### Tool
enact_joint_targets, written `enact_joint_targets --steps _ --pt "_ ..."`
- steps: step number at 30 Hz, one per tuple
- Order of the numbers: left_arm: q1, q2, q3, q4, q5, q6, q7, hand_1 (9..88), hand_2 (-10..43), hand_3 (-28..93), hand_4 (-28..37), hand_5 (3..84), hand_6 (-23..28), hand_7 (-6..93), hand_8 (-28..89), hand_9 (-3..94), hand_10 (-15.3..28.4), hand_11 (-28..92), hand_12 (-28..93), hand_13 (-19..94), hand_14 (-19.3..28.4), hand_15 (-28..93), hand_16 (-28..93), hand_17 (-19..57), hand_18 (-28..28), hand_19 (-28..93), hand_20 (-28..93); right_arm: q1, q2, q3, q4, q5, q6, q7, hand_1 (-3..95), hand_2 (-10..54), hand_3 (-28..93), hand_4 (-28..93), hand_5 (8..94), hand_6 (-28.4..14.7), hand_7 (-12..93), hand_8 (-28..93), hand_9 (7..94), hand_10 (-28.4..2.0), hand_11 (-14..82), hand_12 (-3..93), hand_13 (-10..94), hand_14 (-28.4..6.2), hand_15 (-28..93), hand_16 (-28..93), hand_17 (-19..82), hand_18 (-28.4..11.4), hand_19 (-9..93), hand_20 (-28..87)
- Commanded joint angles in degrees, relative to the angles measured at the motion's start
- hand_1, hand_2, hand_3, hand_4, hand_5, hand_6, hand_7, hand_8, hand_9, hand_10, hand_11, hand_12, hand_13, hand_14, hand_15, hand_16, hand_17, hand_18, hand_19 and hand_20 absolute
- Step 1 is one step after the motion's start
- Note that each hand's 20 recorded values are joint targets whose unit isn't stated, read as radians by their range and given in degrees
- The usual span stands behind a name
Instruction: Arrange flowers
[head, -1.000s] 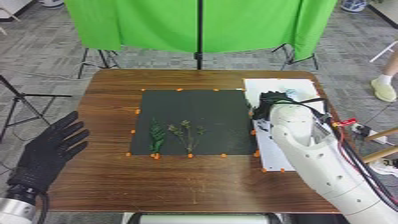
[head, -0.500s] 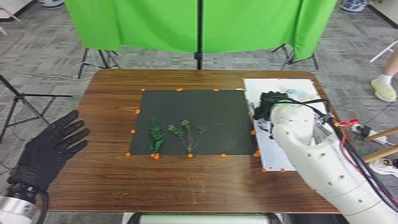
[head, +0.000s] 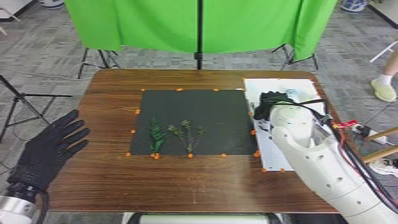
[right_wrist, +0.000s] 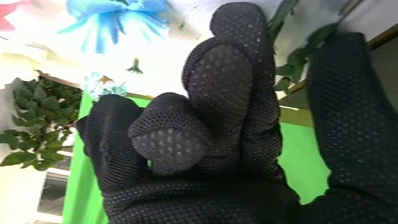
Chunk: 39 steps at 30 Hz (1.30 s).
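Flowers (right_wrist: 120, 15) near the right hand (right_wrist: 218, 95), thumb spread wide from its fingers; a careless sweep could snag that leafy stem (right_wrist: 285, 70); petals could crumple

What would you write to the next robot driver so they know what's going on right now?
Left hand: open, waiting left of the dark mat.
Right hand: over the white sheet, near the blue flower.
Done: the leafy sprig and the branching sprig lie side by side on the mat.
Left to do: the blue flower isn't on the mat yet; it probably gets added.
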<state>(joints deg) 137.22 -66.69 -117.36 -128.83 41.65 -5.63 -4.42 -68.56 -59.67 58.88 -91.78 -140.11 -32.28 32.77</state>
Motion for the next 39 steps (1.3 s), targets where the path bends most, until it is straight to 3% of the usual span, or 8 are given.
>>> enact_joint_targets --steps 1,11,14,16,20,23,27,39 --pt "0.49 -0.47 0.06 0.3 0.04 0.01 -0.33 24.7 -1.4 69 -28.3 24.8 1.8 20.6 -12 19.3 9.5 21 16 13 11.8 33 0 -12.0 18.2 40 7 -4.58 -1.49 -0.41 3.41 0.46 -1.53 -2.0 47.0 -9.5 61 -28 83.6 0.3 37 -6 93.7 -6.7 44.4 28.1 89 -2.1 68 31 55 -20.3 93 58" --pt "0.53 -0.69 0.11 0.33 0.05 -0.1 -0.31 24.8 -1.3 70 -28.3 24.8 1.8 20.6 -12 19.3 9.5 21 16 13 11.8 33 0 -12.1 18.2 40 7 -6.75 -1.6 0.14 3.44 -0.23 -3.23 -3.66 59.4 -9.5 54 -28 84.5 -0.5 39 -3 93.7 -5.8 45.3 25.0 90 -1.3 68 34 56 -20.2 93 57" --pt "0.66 -0.72 0.04 0.31 0.02 -0.08 -0.27 24.8 -1.3 70 -28.3 24.8 1.8 20.6 -12 19.2 9.5 21 16 13 11.8 33 0 -12.1 18.2 40 7 -7.84 -1.43 0.64 3.05 -0.16 -2.79 -3.82 51.4 -9.5 72 -28 82.8 -1.7 42 1 93.7 -6.0 44.6 26.1 89 -1.0 70 38 56 -20.1 93 59" --pt "0.86 -0.75 0.05 0.27 -0.01 0.08 -0.11 24.8 -1.3 70 -28.3 24.8 1.8 20.6 -12 19.3 9.5 21 16 13 11.8 33 0 -12.0 18.2 40 7 -8.45 -1.31 1.01 2.74 -0.26 -2.15 -4.34 47.1 -9.5 82 -28 77.9 -2.8 51 4 93.7 -6.6 41.7 26.9 88 -0.6 70 38 56 -19.6 93 58" --pt "0.65 -0.69 0.09 0.38 0.01 -0.07 -0.17 24.8 -1.3 70 -28.3 24.8 1.8 20.7 -12 19.2 9.5 21 16 13 11.8 33 0 -12.0 18.2 40 7 -9.35 -1.36 1.89 2.22 0.43 -1.34 -4.26 44.4 -9.5 88 -23 70.2 -8.0 66 1 93.7 -6.4 36.7 28.3 89 -0.1 67 37 56 -19.5 93 58" --pt "0.72 -0.8 0.05 0.33 0.03 -0.19 -0.17 24.9 -1.2 70 -28.3 24.7 1.8 20.7 -12 19.2 9.5 21 16 13 11.9 33 0 -12.1 18.2 40 7 -9.82 -1.28 2.29 1.82 0.28 -0.21 -4.67 43.6 -9.2 90 -21 68.7 -10.4 68 -1 93.6 -6.2 35.6 30.4 89 -0.1 66 36 55 -19.6 93 58" --pt "0.75 -0.91 0.06 0.29 0.08 -0.28 -0.07 25.0 -1.1 70 -28.3 24.7 1.8 20.7 -12 19.2 9.5 21 16 13 11.8 33 0 -12.0 18.2 40 7 -10.94 -0.67 2.97 0.43 -0.02 3.97 -5.4 42.8 -6.9 91 -19 67.1 -13.6 71 -5 92.4 -7.2 37.8 30.7 88 -0.7 67 36 54 -19.8 93 58" --pt "0.86 -1.02 -0.03 0.23 0.12 -0.28 0.15 25.2 -1.1 70 -28.3 24.8 1.7 20.9 -12 19.1 9.4 21 16 13 11.7 33 0 -12.0 18.2 40 7 -13.07 -0.51 7.4 -5.15 1.96 14.87 -5.47 41.6 -4.1 91 -15 67.4 -16.1 75 -8 91.8 -7.9 45.7 29.2 87 -2.2 75 34 56 -20.4 93 64"
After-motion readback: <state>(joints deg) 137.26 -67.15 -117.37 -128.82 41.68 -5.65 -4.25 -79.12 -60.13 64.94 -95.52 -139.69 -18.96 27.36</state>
